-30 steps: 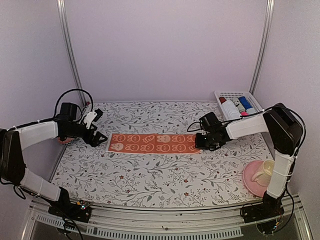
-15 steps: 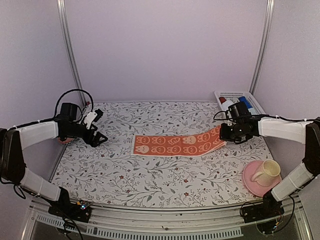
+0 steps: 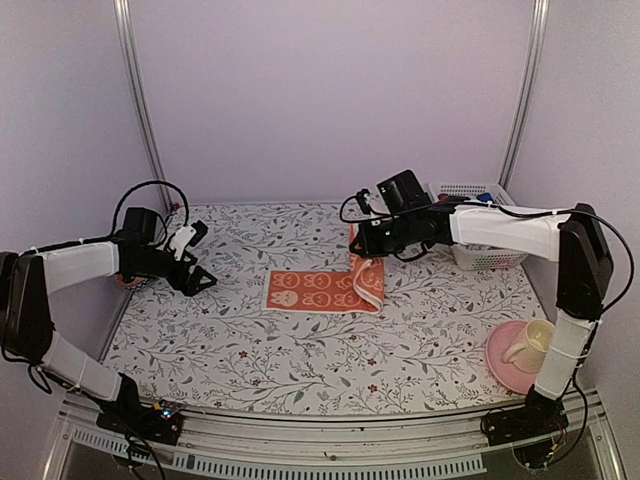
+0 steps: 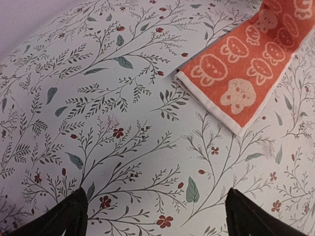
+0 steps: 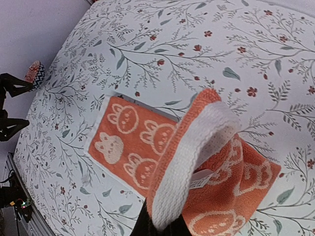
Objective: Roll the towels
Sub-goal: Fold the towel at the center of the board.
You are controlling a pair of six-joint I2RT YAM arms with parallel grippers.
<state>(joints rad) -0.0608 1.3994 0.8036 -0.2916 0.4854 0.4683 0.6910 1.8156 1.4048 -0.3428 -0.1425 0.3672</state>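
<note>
My right gripper [image 3: 364, 243] is clamped shut on one short end of the orange-red towel [image 3: 312, 290], at its white hem. That end is lifted off the table [image 3: 300, 350] and curled back over the rest of the cloth. In the right wrist view the hem arches up from my dark fingers [image 5: 140, 231] at the bottom edge of the frame. The remaining length lies flat near the middle of the table, printed faces up, with its free short end toward my left arm. The cloth is folded over at the right side, not rolled.

My left gripper [image 3: 200, 281] has its jaws spread wide and holds nothing. Its fingers [image 4: 69, 219] are well above bare floral table surface, not touching it. The towel's free end lies near, ahead and to the right in the left wrist view, apart from both fingertips.

Outward: a white basket [image 3: 490, 187] sits at the far right corner, its contents mostly hidden by my right arm. A pink saucer [image 3: 503, 366] carrying a cream cup [image 3: 530, 342] sits near the right front edge, well apart from the towel.
</note>
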